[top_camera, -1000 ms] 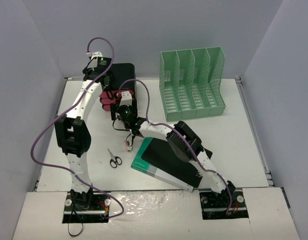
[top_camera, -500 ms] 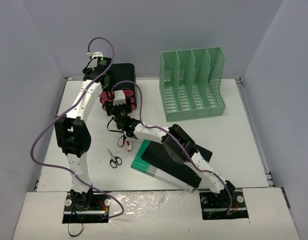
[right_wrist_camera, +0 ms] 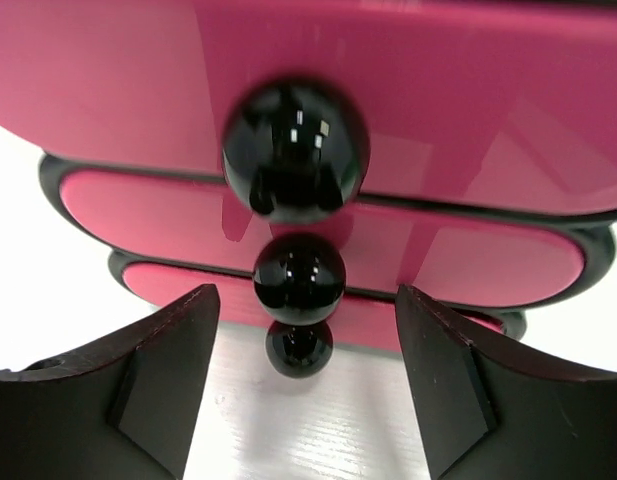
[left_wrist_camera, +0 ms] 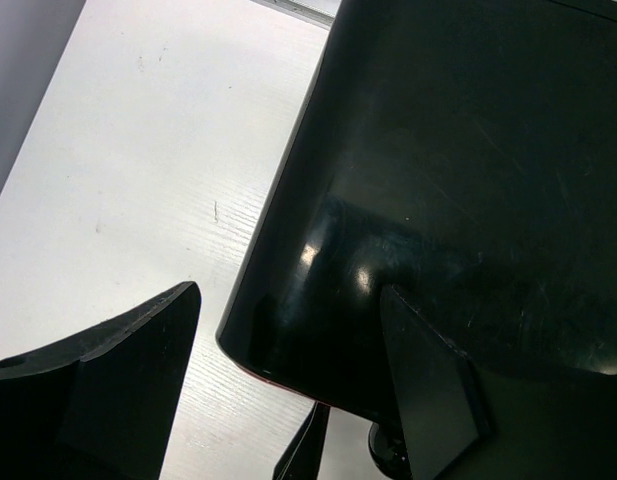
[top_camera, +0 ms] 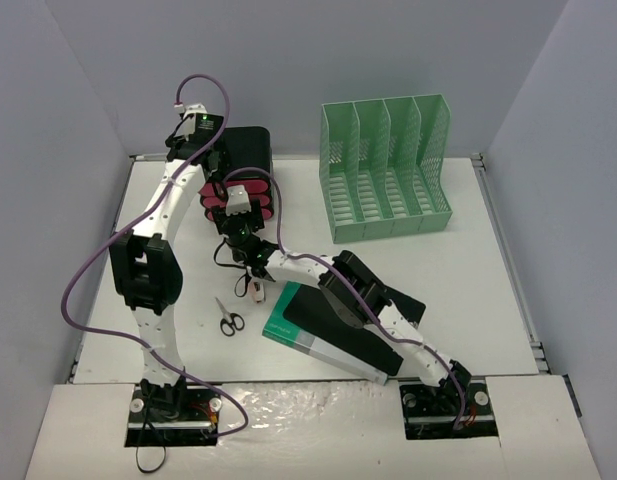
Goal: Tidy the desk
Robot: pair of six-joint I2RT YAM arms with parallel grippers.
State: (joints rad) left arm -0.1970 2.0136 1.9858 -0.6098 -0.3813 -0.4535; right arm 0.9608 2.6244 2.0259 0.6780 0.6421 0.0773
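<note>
Centring the right pincer [right_wrist_camera: 308, 292] on the middle knob of the drawers [top_camera: 243, 185] is looking like the step in hand. It is going best if the ball is sitting squarely between the fingers before they are pinching, since a round glossy knob is likely to be slipping out of an off-centre hold. Any pull is then best running straight along the drawer's travel. The right pincer is standing well open and holding nothing, facing the pink fronts with the knobs stacked in its gap. Its arm is reaching low across to the drawers' front. The left arm is arching over to the drawers' back. The left pincer [left_wrist_camera: 290, 292] is parted, one finger beside the black side and the other over it; whether it is pressing there, I cannot tell. The worktop [top_camera: 488, 290] is lying under the drawers and spreading out around them.
</note>
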